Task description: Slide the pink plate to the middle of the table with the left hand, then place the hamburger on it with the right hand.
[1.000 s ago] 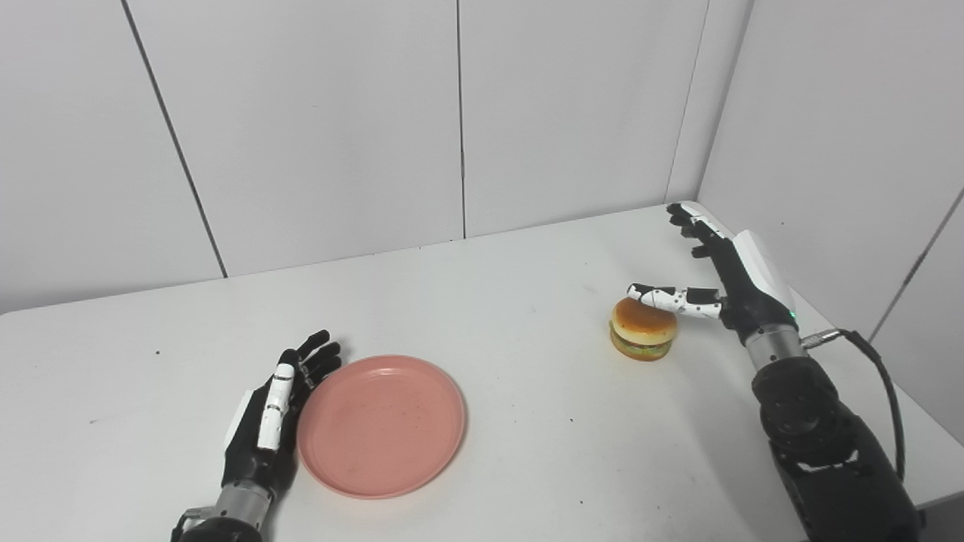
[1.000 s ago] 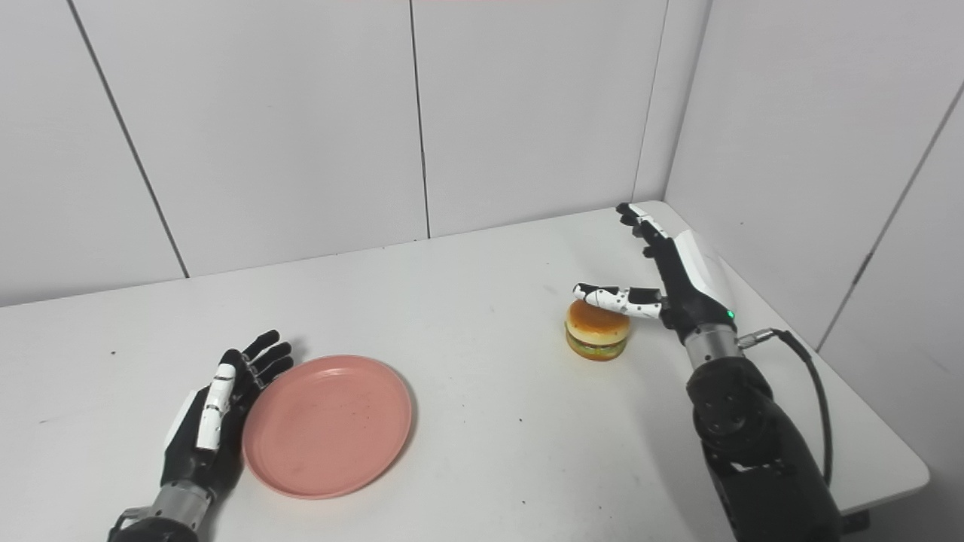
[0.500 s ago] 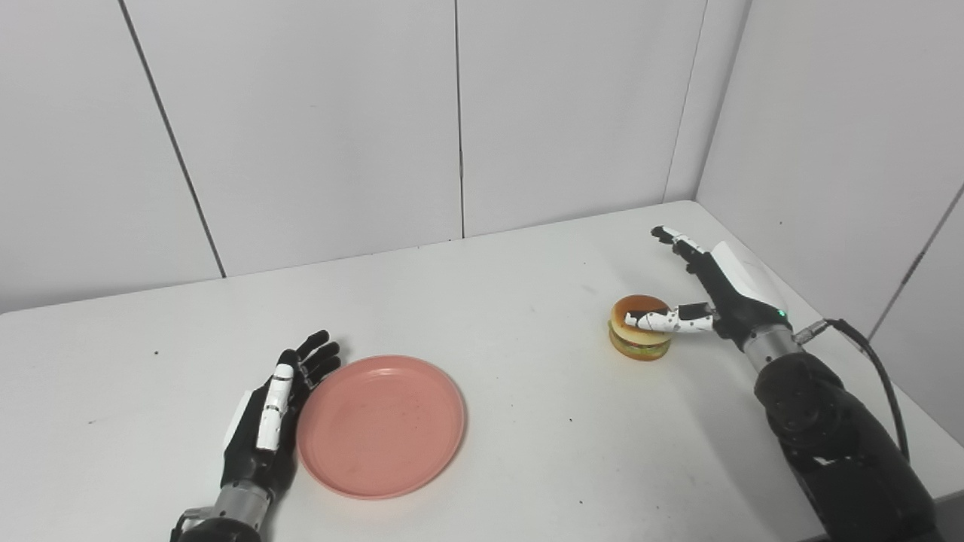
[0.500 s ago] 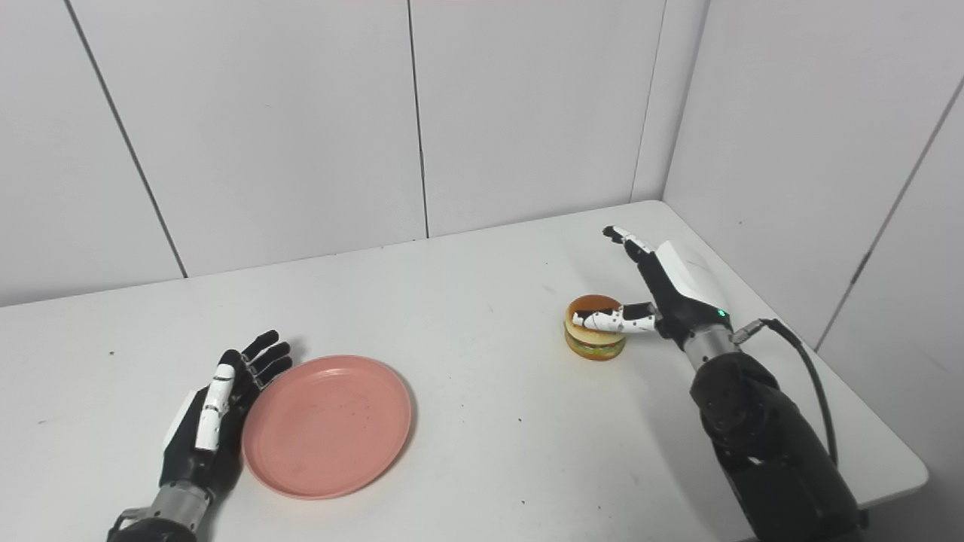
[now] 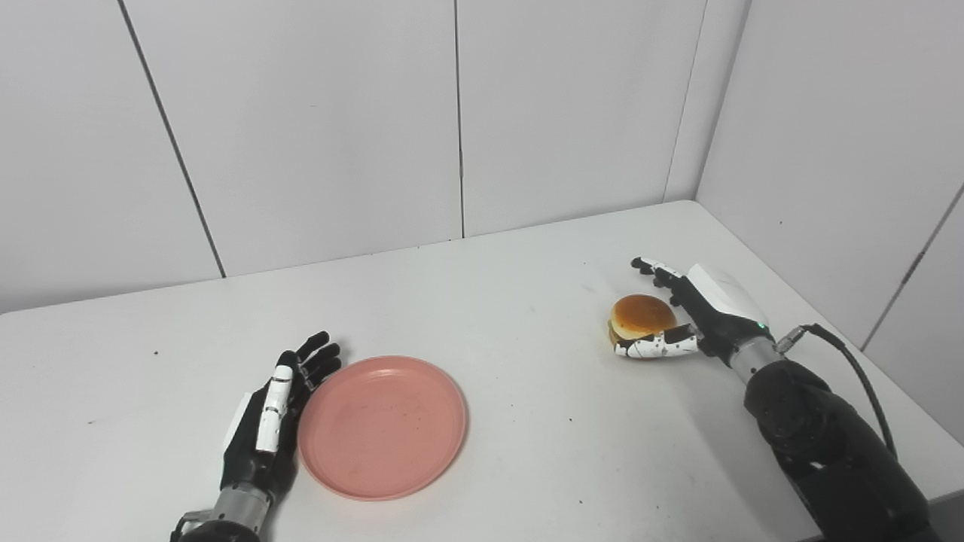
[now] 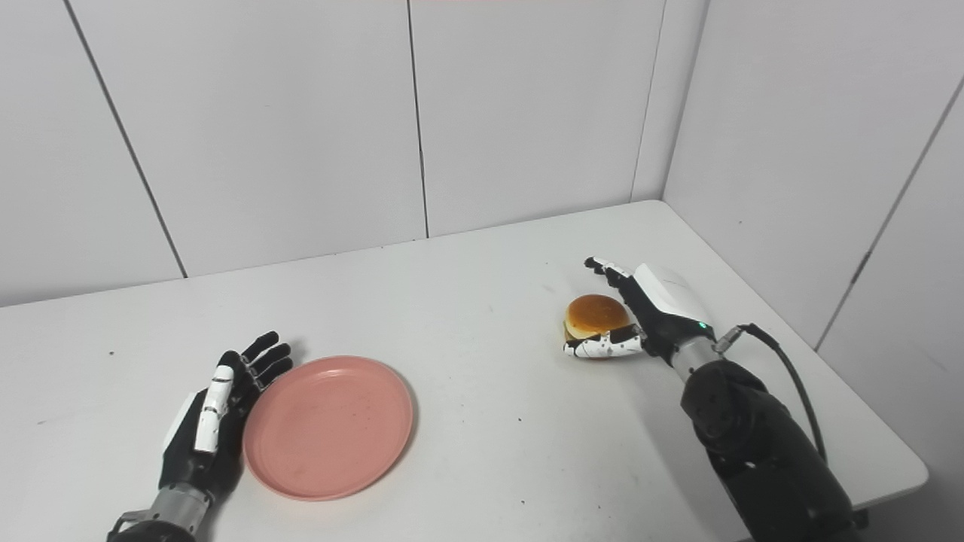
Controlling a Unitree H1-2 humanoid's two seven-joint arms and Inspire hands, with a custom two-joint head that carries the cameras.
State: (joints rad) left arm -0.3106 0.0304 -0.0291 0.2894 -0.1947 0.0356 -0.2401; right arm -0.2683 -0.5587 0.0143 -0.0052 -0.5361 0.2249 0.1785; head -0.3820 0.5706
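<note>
Pink plate (image 5: 382, 427) beside open left robot hand (image 5: 265, 429), right robot hand (image 5: 689, 316) spread around hamburger (image 5: 640, 319), not clasping

Bare table (image 5: 527, 361) between plate (image 5: 382, 427), hamburger (image 5: 640, 316)

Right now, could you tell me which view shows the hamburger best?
The left eye view: the hamburger sits slightly larger, bun top clear. The right eye view shows the same, the right hand likewise covering its lower edge.
</note>
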